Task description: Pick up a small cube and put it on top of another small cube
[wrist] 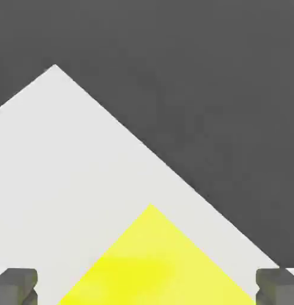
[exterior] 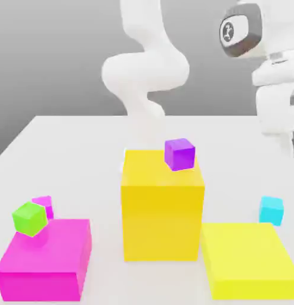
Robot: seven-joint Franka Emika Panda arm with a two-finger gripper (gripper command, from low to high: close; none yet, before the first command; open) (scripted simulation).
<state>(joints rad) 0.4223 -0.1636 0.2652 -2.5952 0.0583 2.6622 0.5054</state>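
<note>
Smooth, pale grey wall shades off behind a plain white desk (exterior: pixel 226 179), whose straight far edge crosses the scene. Flat-coloured, matt-looking blocks stand on it, all crisp-edged. At the exterior view's left lies a low magenta slab (exterior: pixel 45 256); in the middle rises a tall orange-yellow block (exterior: pixel 161 223), the bulkiest of the lot; at the exterior view's right, near, is a low, square yellow slab (exterior: pixel 247 253).

The small cyan cube (exterior: pixel 271 210) sits on the desk at the exterior view's right, just beyond the yellow slab. A small purple cube (exterior: pixel 179 154) shows at the right far part of the tall block's top. By the magenta slab's far left edge is a small green cube (exterior: pixel 30 219), partly hiding a small magenta cube (exterior: pixel 45 205) beyond; I can't tell whether the green one touches the slab.

Glossy white and rounded, the arm (exterior: pixel 149 71) bends down from above, far side, over to the exterior view's right. Its tool (wrist: pixel 147 287) is spread wide, empty, above a yellow corner.
</note>
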